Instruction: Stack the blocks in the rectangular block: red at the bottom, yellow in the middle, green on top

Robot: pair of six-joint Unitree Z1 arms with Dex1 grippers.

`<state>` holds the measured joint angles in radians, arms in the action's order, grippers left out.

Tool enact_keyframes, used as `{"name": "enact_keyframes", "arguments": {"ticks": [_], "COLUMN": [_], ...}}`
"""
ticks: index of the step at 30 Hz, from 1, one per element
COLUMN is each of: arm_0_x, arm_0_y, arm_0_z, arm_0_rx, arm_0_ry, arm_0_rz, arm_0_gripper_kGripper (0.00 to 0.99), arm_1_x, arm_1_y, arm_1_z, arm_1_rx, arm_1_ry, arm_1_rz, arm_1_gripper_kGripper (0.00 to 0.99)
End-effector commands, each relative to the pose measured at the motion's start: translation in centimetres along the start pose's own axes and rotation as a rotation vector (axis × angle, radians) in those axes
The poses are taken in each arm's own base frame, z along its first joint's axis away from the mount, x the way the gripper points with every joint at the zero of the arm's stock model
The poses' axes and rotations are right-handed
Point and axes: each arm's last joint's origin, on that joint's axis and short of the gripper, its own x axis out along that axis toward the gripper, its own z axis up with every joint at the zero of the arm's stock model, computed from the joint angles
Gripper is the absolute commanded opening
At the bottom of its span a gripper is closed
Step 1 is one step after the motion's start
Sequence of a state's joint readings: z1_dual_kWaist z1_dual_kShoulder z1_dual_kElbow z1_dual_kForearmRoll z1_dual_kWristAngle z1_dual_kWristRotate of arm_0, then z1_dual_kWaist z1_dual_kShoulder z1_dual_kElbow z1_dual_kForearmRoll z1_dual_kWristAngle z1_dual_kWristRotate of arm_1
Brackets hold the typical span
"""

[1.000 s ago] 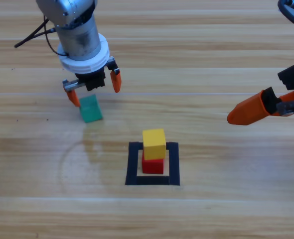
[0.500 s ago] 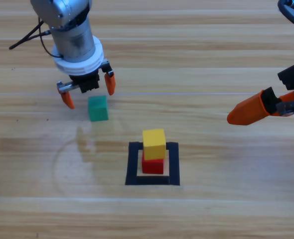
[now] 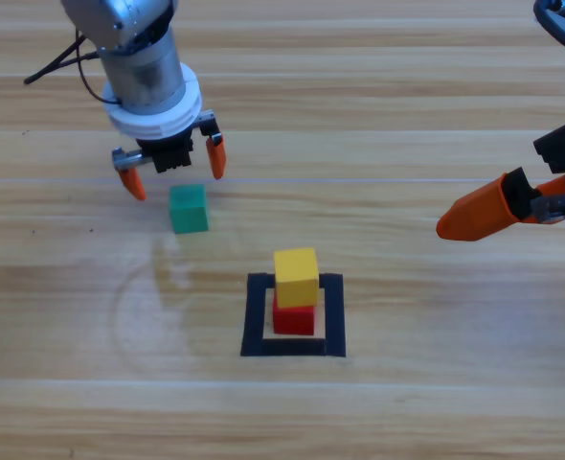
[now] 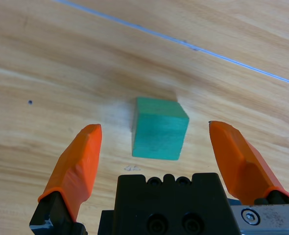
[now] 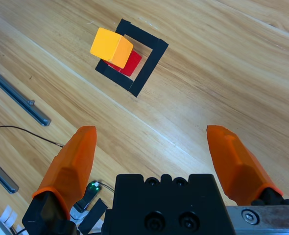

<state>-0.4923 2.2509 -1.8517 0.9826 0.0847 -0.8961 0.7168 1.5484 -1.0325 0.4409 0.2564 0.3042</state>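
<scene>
The left gripper [image 3: 172,173] is hovering with its orange jaws spread wide just above and beside the small teal-green cube [image 3: 188,209], which is lying flat on the wooden surface [image 3: 407,402], untouched, up and to the left of the square outline of black tape [image 3: 253,316] and clear of it. In the left wrist view the teal-green cube [image 4: 159,128] is sitting between the two jaws but turned slightly askew to them, so its faces are not lining up squarely with the jaw pads. Inside the tape outline the small yellow cube [image 3: 296,276] is resting on the small bright red cube [image 3: 294,319]; the yellow one is appearing a little offset toward the outline's far side. The right gripper [image 3: 493,206] is waiting at the right edge, jaws spread and holding nothing. Judgement: two tiers are standing and the green tier is outstanding. Risks from here: closing on the skewed cube is likely to twist or squirt it out of the jaws, or to seat it crooked; a crooked hold would be setting it down tilted on the yellow cube; and any sideways contact during placement could be pushing the offset yellow cube off the red one.
</scene>
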Motion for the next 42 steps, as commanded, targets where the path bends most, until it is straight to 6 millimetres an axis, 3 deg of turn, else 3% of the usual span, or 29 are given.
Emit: {"name": "enact_keyframes", "arguments": {"ticks": [1,8,18,31,32,33,34,38,42], "arm_0_x": [3.9,5.9,7.0,6.4,6.1,5.4,4.8,1.1,-3.3], "arm_0_y": [-0.8,-1.3,-2.4,-2.8,-2.8,-2.9,-2.9,-5.0,-6.6], "arm_0_z": [0.3,0.3,-0.6,-0.8,-0.7,-0.6,-0.5,-0.9,-2.9], "arm_0_rx": [0.097,0.237,0.303,0.363,0.371,0.38,0.387,0.448,0.536], "arm_0_ry": [0.055,0.09,0.121,0.188,0.194,0.198,0.194,0.166,0.112], "arm_0_rz": [0.032,0.045,0.077,0.098,0.093,0.09,0.085,-0.004,-0.092], "arm_0_gripper_kGripper": [0.931,0.933,0.916,0.436,0.36,0.17,0.055,0.048,0.044], "arm_1_x": [0.5,0.5,0.5,0.4,0.3,0.3,0.3,0.4,0.2], "arm_1_y": [-0.7,-0.7,-0.7,-0.7,-0.7,-0.7,-0.7,-0.7,-0.6], "arm_1_z": [-0.1,-0.1,-0.1,-0.2,-0.2,-0.2,-0.2,-0.3,-0.3], "arm_1_rx": [0.027,0.027,0.029,0.028,0.028,0.028,0.027,0.021,0.007], "arm_1_ry": [0.018,0.018,0.018,0.017,0.018,0.018,0.018,0.02,0.016], "arm_1_rz": [-0.011,-0.011,-0.009,-0.009,-0.006,-0.006,-0.004,-0.003,-0.002], "arm_1_gripper_kGripper": [0.99,0.99,0.99,0.99,0.99,0.99,0.99,0.99,0.99]}}
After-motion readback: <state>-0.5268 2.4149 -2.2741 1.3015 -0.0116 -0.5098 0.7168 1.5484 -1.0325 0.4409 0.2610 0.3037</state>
